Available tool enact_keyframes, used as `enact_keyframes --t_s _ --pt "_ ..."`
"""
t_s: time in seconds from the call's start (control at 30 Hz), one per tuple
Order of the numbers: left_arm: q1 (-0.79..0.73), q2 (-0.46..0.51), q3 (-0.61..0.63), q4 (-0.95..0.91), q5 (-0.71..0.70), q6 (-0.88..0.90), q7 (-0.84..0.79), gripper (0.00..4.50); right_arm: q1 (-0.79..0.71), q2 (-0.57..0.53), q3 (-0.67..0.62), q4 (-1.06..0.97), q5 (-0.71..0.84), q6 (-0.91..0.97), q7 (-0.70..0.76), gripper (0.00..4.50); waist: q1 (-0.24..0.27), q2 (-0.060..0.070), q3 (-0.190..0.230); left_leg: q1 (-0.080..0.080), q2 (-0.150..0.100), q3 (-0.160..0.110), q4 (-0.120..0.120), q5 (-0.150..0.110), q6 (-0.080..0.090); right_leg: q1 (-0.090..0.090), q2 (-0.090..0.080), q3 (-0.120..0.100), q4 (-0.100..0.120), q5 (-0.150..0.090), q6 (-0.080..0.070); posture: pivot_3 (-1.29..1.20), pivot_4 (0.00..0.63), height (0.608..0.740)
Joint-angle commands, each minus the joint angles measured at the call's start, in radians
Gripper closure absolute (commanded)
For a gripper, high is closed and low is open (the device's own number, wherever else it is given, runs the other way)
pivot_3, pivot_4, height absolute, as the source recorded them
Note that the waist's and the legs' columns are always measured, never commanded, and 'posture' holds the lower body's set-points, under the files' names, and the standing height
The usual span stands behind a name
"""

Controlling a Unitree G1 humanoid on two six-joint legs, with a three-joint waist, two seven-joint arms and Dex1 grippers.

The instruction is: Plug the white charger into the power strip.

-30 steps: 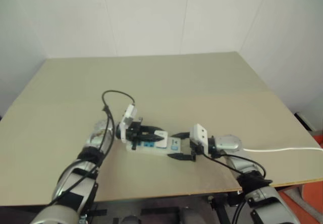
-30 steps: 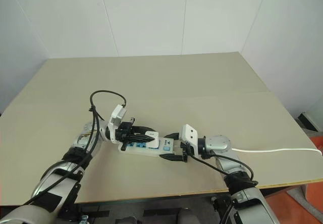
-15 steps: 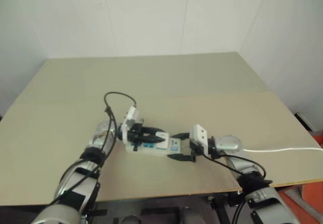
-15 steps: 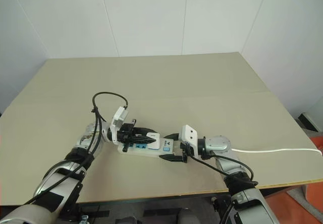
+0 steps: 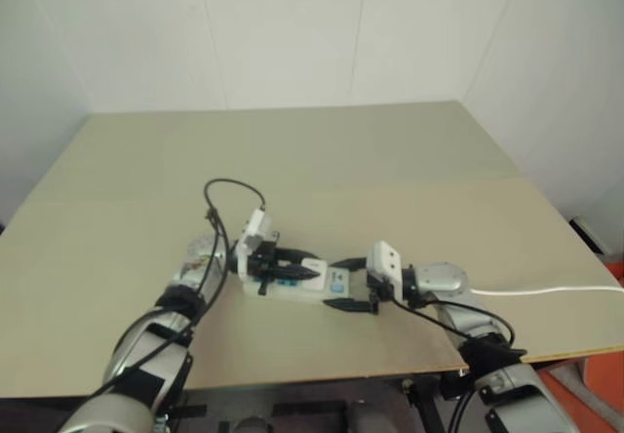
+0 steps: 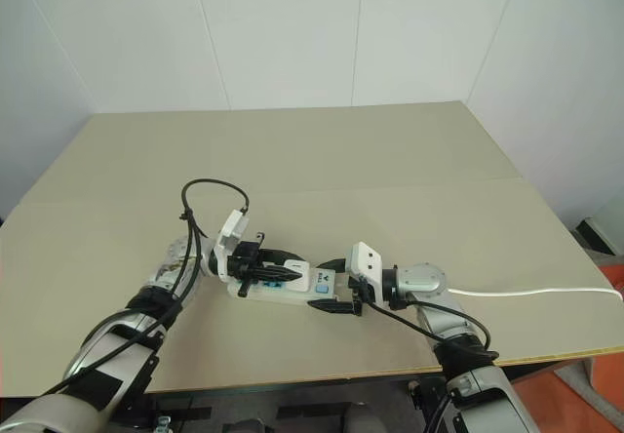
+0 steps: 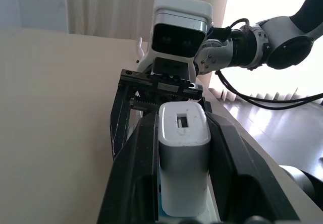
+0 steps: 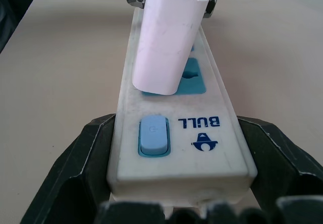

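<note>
Item one, left gripper (image 6: 278, 268): I see its two black fingers (image 7: 133, 168) clamped on the sides of the white charger (image 7: 182, 161), the gripper pointing level toward the robot's right. In the head views it lies at about 9 o'clock from the middle of the strip.

Item two, white charger: a small white block, held over the power strip (image 8: 174, 118). From the right wrist view its lower end meets a blue socket face (image 8: 194, 77), the body leaning away from the switch end rather than square to the strip. I cannot tell how far its pins are in.

Item three, right gripper (image 6: 331, 284): its fingers (image 8: 75, 173) stand wide, one on each long side of the strip's switch end, pressed to the edges, so I read it as gripping the strip. It comes in from 3 o'clock, facing the left gripper.

Item four, power strip: long white bar lying flat on the table (image 6: 390, 160), near the front edge. A blue switch (image 8: 153, 133) and a blue logo sit at the end nearest the right gripper.

Item five, white cable (image 6: 546, 292): runs along the table off toward 3 o'clock, behind the right arm.

Item six, black cable loop (image 6: 210, 189): arcs above the left wrist at about 10 o'clock from the strip.
</note>
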State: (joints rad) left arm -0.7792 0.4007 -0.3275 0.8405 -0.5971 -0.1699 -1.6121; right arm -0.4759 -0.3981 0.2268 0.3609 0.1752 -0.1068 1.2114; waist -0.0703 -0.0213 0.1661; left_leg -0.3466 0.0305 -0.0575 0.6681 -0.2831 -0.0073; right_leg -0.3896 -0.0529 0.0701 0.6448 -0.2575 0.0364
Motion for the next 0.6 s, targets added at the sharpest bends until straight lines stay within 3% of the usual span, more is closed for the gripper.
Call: enact_keyframes --t_s 0.03,0.37,0.6 --pt "0.029 0.013 -0.033 0.029 0.023 -0.040 -0.002 3.50 0.033 0.010 0.060 -0.001 -0.036 0.012 0.019 1.08 0.000 0.000 0.000 0.000 0.000 0.000 0.000 0.000 0.000 0.000 0.000 0.000 0.000 0.000 0.000 0.00 0.150 0.740" --pt "0.068 -0.017 0.016 0.069 0.046 -0.114 -0.002 3.50 0.033 0.011 0.058 0.002 -0.035 0.007 0.019 1.08 0.000 0.000 -0.003 0.001 0.000 0.000 0.000 0.000 0.000 0.000 0.000 0.000 0.000 0.000 0.000 0.00 0.150 0.740" --pt "0.076 -0.006 -0.017 0.076 0.069 -0.146 -0.002 3.50 0.033 0.012 0.057 0.001 -0.032 0.005 0.018 1.08 0.001 0.000 -0.004 0.002 0.000 0.000 0.000 0.000 0.000 0.002 0.000 0.000 0.000 0.000 0.000 0.00 0.150 0.740"
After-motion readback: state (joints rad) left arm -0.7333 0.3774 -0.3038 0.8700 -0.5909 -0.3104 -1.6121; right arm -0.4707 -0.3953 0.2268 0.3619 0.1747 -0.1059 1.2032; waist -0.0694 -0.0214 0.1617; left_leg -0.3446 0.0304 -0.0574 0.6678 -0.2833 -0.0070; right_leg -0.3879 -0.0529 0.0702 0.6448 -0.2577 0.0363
